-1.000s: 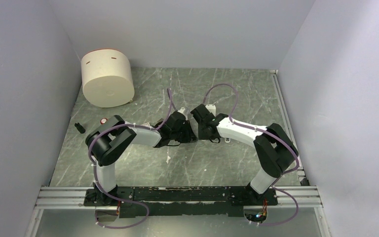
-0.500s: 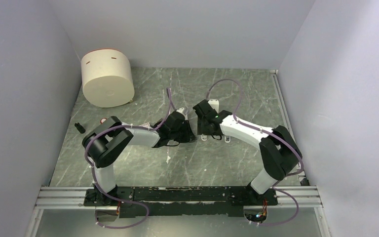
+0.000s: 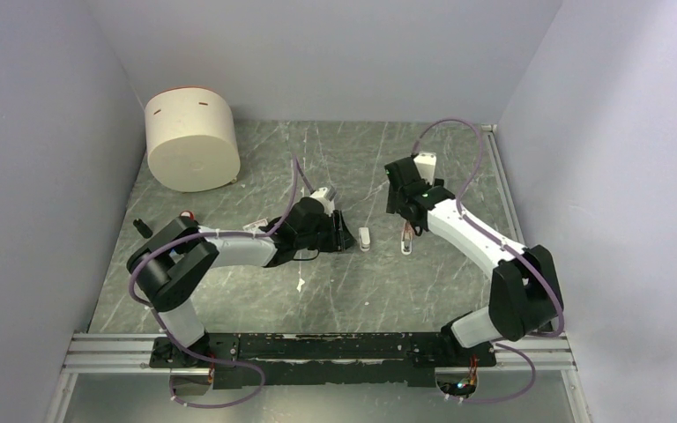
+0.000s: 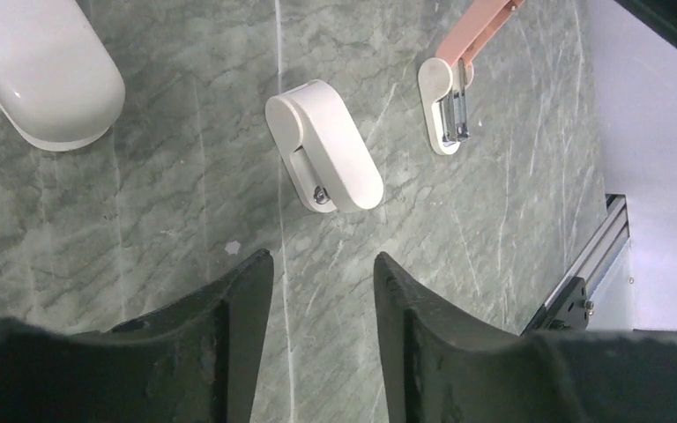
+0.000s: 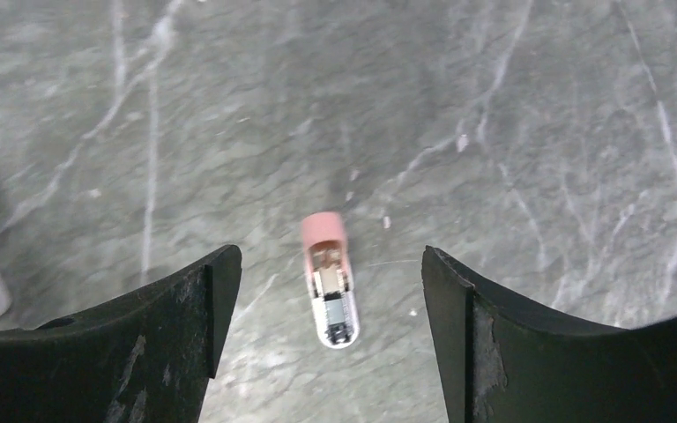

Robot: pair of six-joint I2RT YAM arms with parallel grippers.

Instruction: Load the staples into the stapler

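Two spread, empty claws: left claw near white stubby piece, right claw near pink piece, its metal wrist-view only.

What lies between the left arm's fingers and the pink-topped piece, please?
A short white stubby piece lies between the left fingers and the pink-topped piece, touching neither; the top external view shows it.

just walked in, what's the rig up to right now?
Nothing is held at the moment. The left pincer is open, low over the table, facing a short white piece. The right pincer is open too, raised above the stapler, which lies opened out on the table with its metal channel showing. What is in that channel is too small to tell.
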